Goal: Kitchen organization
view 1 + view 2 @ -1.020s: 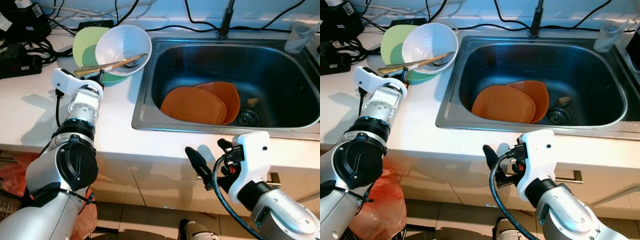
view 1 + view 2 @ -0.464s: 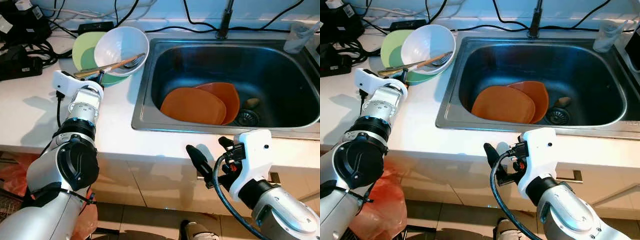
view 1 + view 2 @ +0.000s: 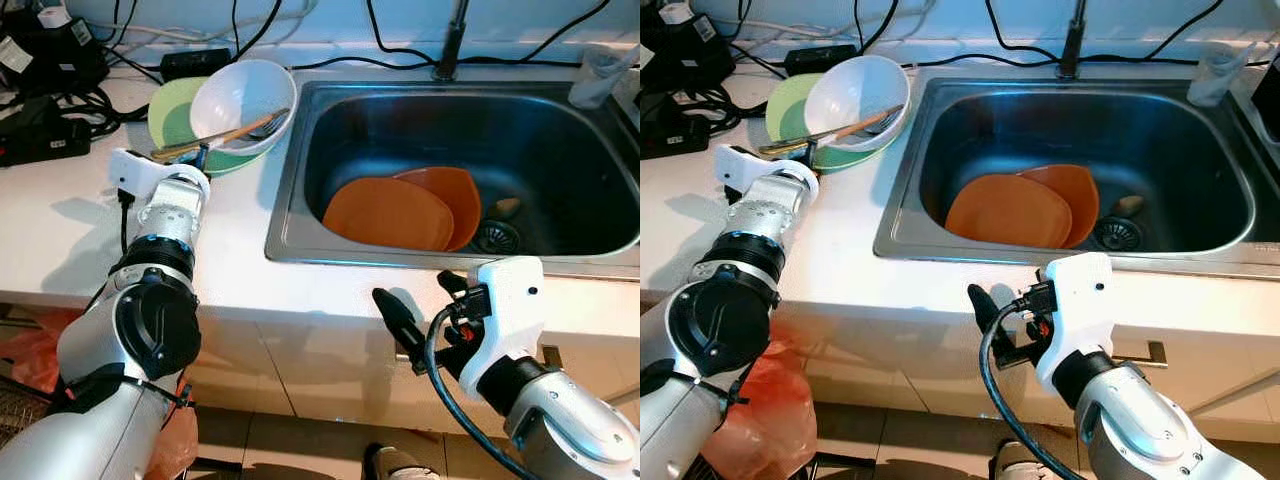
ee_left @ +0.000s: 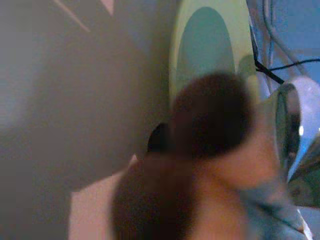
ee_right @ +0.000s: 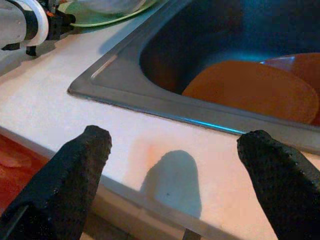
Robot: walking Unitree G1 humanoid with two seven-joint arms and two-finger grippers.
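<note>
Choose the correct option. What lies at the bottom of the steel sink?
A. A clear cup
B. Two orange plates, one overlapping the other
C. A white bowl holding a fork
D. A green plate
B: two orange plates lie overlapped on the floor of the sink, beside its drain.

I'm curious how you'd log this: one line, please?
left gripper: at green plate under white bowl | right gripper: open, above counter edge | sink: two orange plates

No writing, label, brand, number or sign can be read anywhere. The small white tags on the black boxes (image 3: 40, 60) at the far end of the bench are too blurred to make out.
</note>
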